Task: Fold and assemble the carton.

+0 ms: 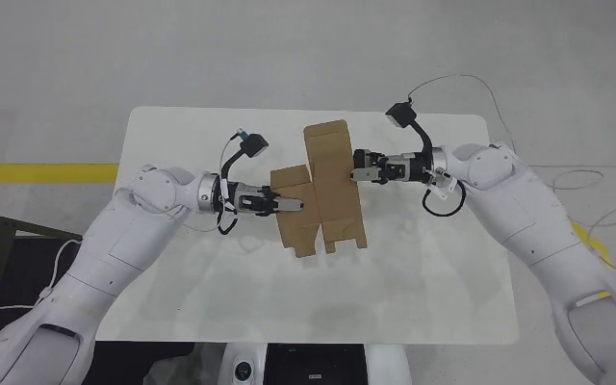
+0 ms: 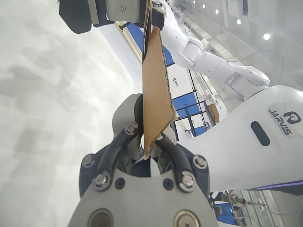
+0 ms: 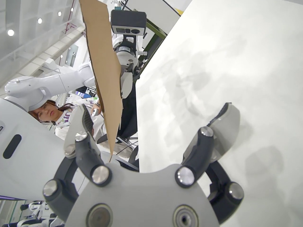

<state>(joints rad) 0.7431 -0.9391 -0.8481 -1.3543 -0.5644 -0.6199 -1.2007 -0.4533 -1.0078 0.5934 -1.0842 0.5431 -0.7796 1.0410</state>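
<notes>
Carton (image 1: 325,183): brown corrugated blank held in the air over the middle of the white table (image 1: 192,289), between the two arms. From the top it reads as one tall panel with slotted flaps at the near end and a shorter panel beside it on the left arm's side. It is flat, not yet set up as a box. Both wrist views take it nearly edge-on (image 2: 156,90) (image 3: 104,67), so creases and flap layout cannot be made out there. Whether its lower edge touches the table cannot be told from above. Left gripper (image 1: 287,204): clenched on the edge of the shorter panel. In its own view (image 2: 148,119) a dark pad (image 2: 138,109) presses one face of the board, and the opposite finger is mostly hidden behind the board. Right gripper (image 1: 358,166): at the tall panel's opposite edge, released, with its fingers (image 3: 81,119) spread wide in its own view (image 3: 153,114). The board's edge runs between them, close by one finger and well apart from the other. Contact with the near finger cannot be confirmed. Seen from the left wrist, the right gripper (image 2: 116,8) straddles the far end of the board. Surroundings: a yellow floor stripe (image 1: 58,173) beyond the table's left side, and loose cables (image 1: 577,178) on the floor to the right.
</notes>
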